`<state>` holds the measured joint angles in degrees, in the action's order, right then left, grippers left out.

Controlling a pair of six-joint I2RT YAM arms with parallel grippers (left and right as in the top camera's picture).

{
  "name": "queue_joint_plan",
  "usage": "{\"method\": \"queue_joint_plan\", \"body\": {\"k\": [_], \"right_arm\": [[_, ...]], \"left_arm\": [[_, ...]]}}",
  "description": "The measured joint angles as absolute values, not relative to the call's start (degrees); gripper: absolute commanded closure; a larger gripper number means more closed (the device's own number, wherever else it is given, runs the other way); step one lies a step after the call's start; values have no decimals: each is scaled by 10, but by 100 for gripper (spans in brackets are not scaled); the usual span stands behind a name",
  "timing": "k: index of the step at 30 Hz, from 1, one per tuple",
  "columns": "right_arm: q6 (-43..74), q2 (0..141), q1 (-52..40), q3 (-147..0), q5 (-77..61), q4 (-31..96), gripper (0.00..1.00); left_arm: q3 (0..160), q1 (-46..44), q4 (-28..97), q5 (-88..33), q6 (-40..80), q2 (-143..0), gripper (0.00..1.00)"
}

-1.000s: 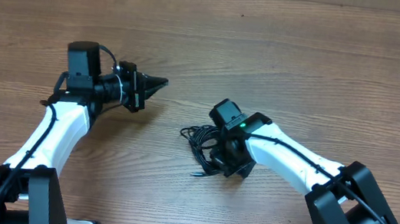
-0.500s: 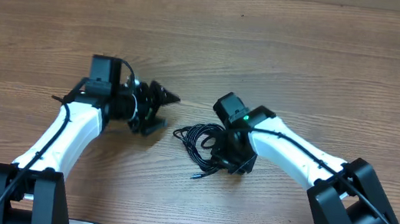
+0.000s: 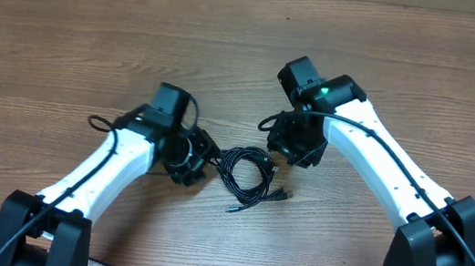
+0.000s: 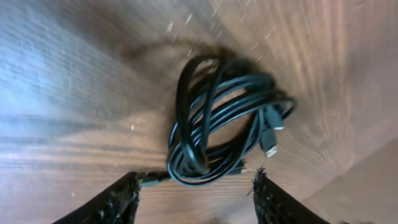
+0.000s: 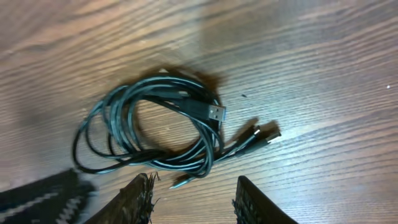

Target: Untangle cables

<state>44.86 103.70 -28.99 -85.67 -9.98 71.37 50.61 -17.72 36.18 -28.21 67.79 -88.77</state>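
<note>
- The thin black cables with silver plugs lie in one coiled, overlapping bundle on the brown wooden bench, about mid-bench and nearer the front edge.
- No cord lies apart from the rest, so I judge the untangling is all left to do.
- The left gripper is spread wide and empty, just beside the bundle.
- The right gripper is likewise wide and holds nothing, near the bundle.

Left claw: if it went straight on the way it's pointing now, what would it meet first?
The left claw, open, would likely meet the cables first, the coiled black bundle straight ahead of it, though depth is hard to judge.
</note>
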Motion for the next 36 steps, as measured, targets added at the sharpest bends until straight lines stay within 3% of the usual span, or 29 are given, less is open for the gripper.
{"method": "queue_joint_plan", "body": {"k": [5,9,15,20,36], "right_arm": [[438,1037,-273,-869,-100,719,60],[435,1036,-259,-869,-98,721,60],[434,1034,-256,-869,-96,729,60],[434,1034,-256,-869,-96,729,60],[416,1034,-256,-869,-113,766,59]], "left_arm": [[506,-213,362,-245,754,-888,39],[506,-229,343,-214,795,-891,48],[506,-243,310,-183,816,-935,53],[506,-243,298,-180,830,-976,96],[521,-224,300,-183,773,-978,96]]}}
